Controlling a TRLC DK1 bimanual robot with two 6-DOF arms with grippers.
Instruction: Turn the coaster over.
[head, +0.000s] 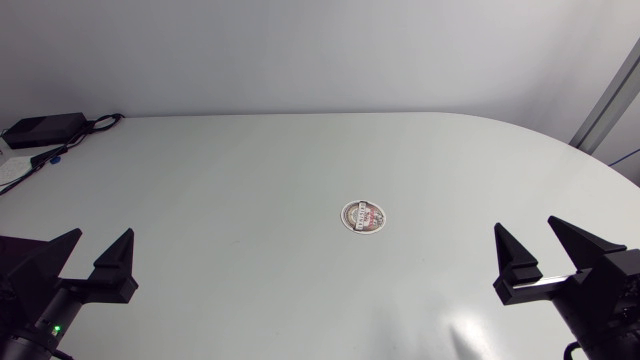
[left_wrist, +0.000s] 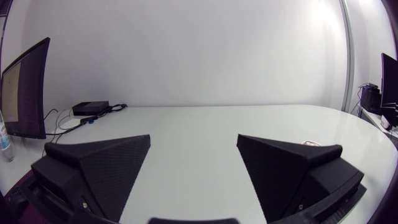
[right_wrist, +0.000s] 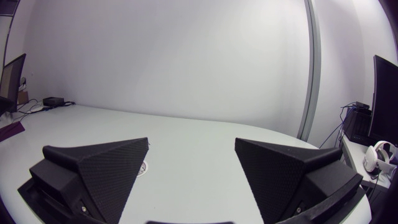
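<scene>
The thin coaster (head: 364, 216), flat on the surface (head: 250, 170), should probably be tipped up by one edge with the nearer right end effector (head: 525, 224), spread wide and empty at 4 o'clock.

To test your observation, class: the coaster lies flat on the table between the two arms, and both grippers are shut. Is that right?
No. The coaster lies flat on the table between the two arms, but the left gripper and right gripper are both open and empty, as the head view shows.
</scene>
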